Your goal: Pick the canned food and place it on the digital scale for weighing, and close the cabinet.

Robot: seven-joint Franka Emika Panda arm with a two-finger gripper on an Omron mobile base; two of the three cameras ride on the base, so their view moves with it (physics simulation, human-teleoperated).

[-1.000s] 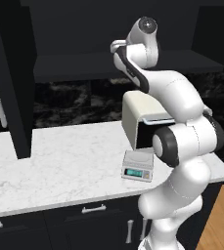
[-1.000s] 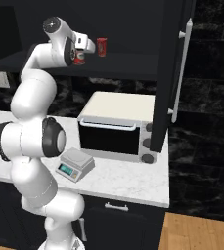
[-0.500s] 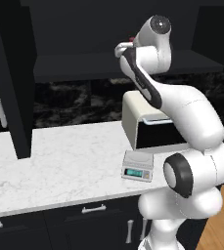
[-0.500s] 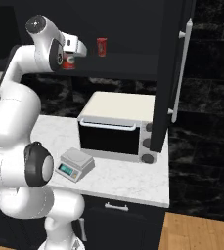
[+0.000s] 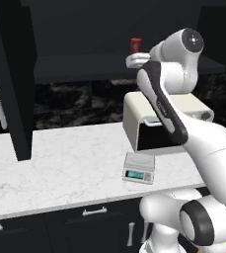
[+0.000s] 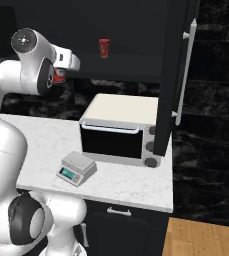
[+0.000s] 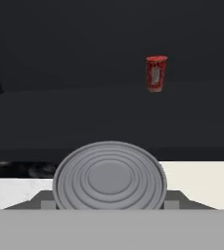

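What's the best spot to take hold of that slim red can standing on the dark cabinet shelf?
Around the middle of the slim red can's round side wall, coming in level from the black cabinet's open front. It stands upright on the shelf with its sides free.

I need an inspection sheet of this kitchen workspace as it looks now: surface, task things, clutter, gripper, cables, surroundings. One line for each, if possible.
Surface: white marble counter, bare on its left part.
Job's things: canned food held in the gripper, its grey ringed top facing the hand camera; digital scale on the counter in front of the toaster oven, nothing on it; cabinet door stands open.
Clutter: slim red can upright on the cabinet shelf; cream toaster oven on the counter.
Gripper: gripper shut on the canned food, raised above the counter near the shelf.
Cables: nothing seen.
Surroundings: black marbled backsplash, black lower drawers, wooden floor.
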